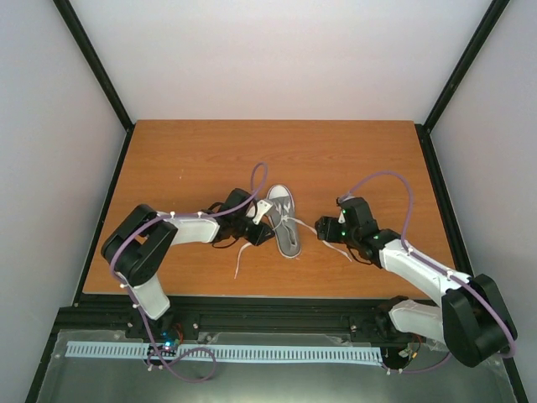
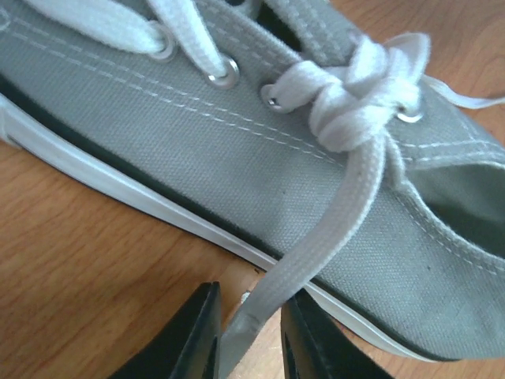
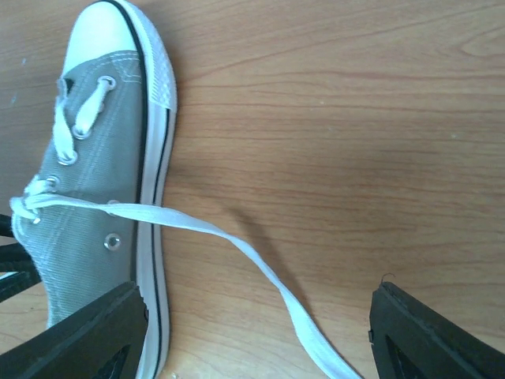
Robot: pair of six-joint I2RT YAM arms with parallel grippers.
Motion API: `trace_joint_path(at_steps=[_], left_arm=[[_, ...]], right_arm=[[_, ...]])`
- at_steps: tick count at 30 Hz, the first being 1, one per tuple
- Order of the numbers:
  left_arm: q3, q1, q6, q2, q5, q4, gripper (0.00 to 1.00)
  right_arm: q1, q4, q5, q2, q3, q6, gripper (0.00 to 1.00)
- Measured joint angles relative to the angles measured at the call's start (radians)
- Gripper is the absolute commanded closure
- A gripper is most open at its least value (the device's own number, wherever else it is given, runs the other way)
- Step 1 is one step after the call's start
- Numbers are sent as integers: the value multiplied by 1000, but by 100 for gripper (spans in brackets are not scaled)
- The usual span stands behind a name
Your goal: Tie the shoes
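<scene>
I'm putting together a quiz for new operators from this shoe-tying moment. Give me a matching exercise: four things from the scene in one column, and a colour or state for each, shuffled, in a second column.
Column 1
1. left gripper
2. right gripper
3. toe cap
4. canvas upper

Column 2
A. white
B. open, fingers wide apart
C. grey
D. closing on a lace

Pairs: 1-D, 2-B, 3-A, 4-C
</scene>
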Motion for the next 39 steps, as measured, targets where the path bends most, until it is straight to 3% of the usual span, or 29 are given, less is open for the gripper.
trace_joint_path(at_steps=[5, 14, 27, 31, 38, 39], left_arm=[[2, -4, -5, 10, -18, 0, 99], [1, -8, -44, -69, -33, 29, 99], [6, -8, -113, -107, 44, 85, 99], [5, -8, -127, -108, 49, 107, 99], [-5, -8, -148, -110, 63, 177, 99], [-11, -8, -150, -112, 65, 189, 99]], right_arm=[[-20, -39, 9, -8, -10, -2, 22], [-23, -165, 42, 16, -10, -2, 28], [33, -186, 52, 123, -8, -21, 33], [49, -180, 83, 144, 2, -27, 46], [60, -169, 158, 179, 14, -6, 96], [60, -168, 166, 182, 15, -3, 97]])
